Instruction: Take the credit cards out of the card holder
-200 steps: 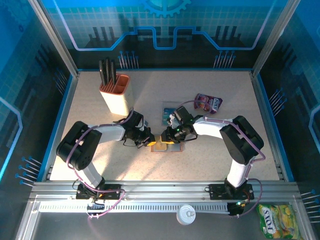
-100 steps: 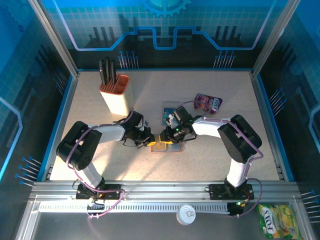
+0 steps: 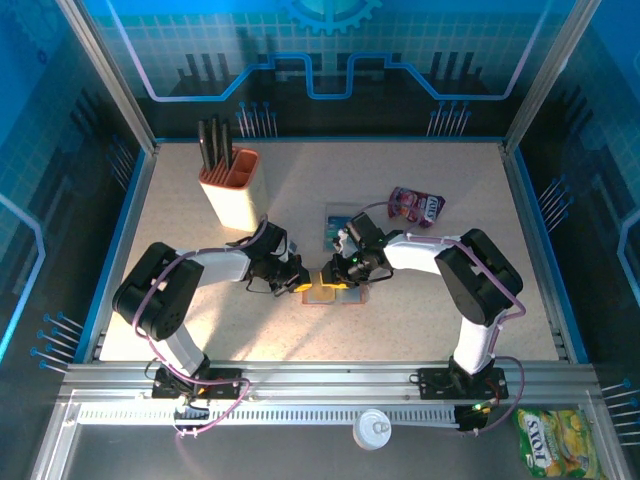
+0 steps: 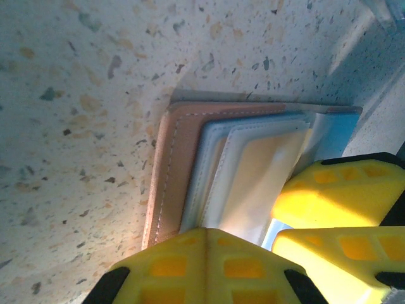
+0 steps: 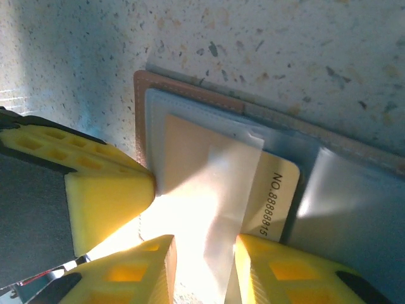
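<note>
The card holder (image 3: pixel 322 295) lies open on the table, brown leather (image 4: pixel 168 171) with grey-blue pockets (image 5: pixel 190 111). A yellow-tan credit card (image 5: pixel 273 196) printed with a number sits in a pocket, partly under a pale flap. My left gripper (image 4: pixel 204 237) is shut, with its tips pressing the holder's near edge. It comes in from the left in the top view (image 3: pixel 303 285). My right gripper (image 5: pixel 202 253) is open a little, its fingers standing either side of the flap over the card, and it meets the holder from the right (image 3: pixel 338 278). A teal credit card (image 3: pixel 336 226) lies on the table behind.
An orange-and-cream knife block (image 3: pixel 230 185) stands at the back left. A purple snack pouch (image 3: pixel 416 207) lies at the back right. The left gripper's yellow fingertip (image 5: pixel 107 196) sits close beside the right gripper's fingers.
The right wrist has dipped slightly over the holder. The left arm has not moved.
</note>
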